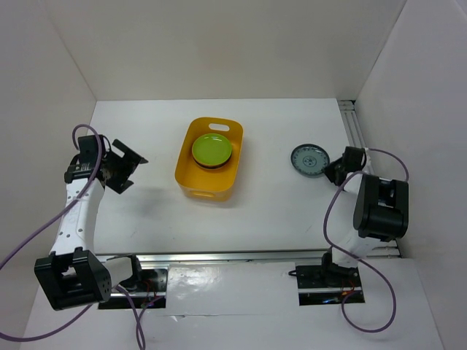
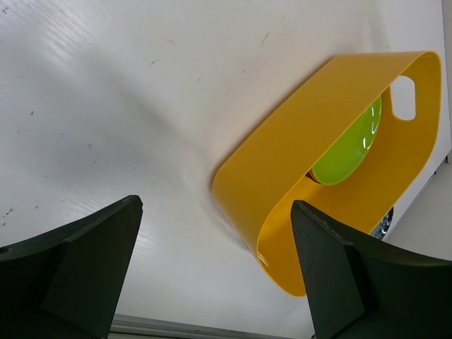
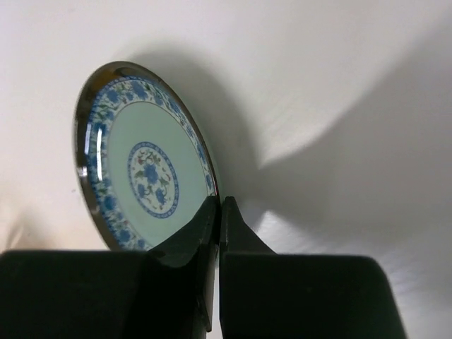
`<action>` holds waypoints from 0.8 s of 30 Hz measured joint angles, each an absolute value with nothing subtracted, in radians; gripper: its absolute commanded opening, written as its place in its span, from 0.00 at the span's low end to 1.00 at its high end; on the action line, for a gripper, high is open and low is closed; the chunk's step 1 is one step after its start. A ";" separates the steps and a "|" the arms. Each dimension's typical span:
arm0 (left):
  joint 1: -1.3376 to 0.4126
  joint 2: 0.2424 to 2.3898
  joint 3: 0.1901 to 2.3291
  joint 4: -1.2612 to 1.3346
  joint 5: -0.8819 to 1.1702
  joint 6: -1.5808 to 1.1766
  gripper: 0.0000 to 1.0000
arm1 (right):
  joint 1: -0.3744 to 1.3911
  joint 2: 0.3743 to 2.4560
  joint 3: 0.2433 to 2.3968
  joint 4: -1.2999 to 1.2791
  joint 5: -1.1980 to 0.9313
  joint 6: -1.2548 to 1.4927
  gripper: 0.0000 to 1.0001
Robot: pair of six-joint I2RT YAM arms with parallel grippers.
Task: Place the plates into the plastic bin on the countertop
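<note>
Countertop point(image 1: 277, 219), seen from above, is carrying the yellow-orange plastic bin point(image 1: 184, 157) near its middle, and a lime green plate point(image 1: 211, 149) is lying face up inside it on top of something darker (only a sliver is showing, so I cannot tell what). Well to the right of the bin, a blue-patterned plate point(image 1: 308, 159) is sitting out on the white surface, with the right gripper point(image 1: 336, 169) touching its right edge. The left gripper point(image 1: 125, 166) is hanging over bare table to the left of the bin, apart from it, and a metal rail point(image 1: 219, 257) is running along the near edge. From the left wrist, the left gripper point(image 2: 215, 212) is standing with its jaws spread wide and nothing between them; the plastic bin point(image 2: 296, 120) is lying ahead, its slot handle point(image 2: 402, 99) at the far end and the lime green plate point(image 2: 349, 152) showing over the wall. From the right wrist, the right gripper point(image 3: 217, 212) is pinching the rim of the blue-patterned plate point(image 3: 141, 169), fingers pressed almost together on it, and the plate is casting a dark shadow on the countertop point(image 3: 318, 70).
</note>
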State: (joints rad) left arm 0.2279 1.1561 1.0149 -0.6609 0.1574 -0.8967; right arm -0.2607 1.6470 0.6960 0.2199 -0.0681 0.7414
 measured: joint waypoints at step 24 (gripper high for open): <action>0.229 1.186 1.028 -0.691 0.111 -0.896 1.00 | 0.585 1.664 1.541 -0.134 0.396 0.438 0.00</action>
State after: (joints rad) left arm 0.2287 1.1858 1.0283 -0.6907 0.1112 -0.8959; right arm 0.5850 1.6642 1.5410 -0.1345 0.3958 0.4381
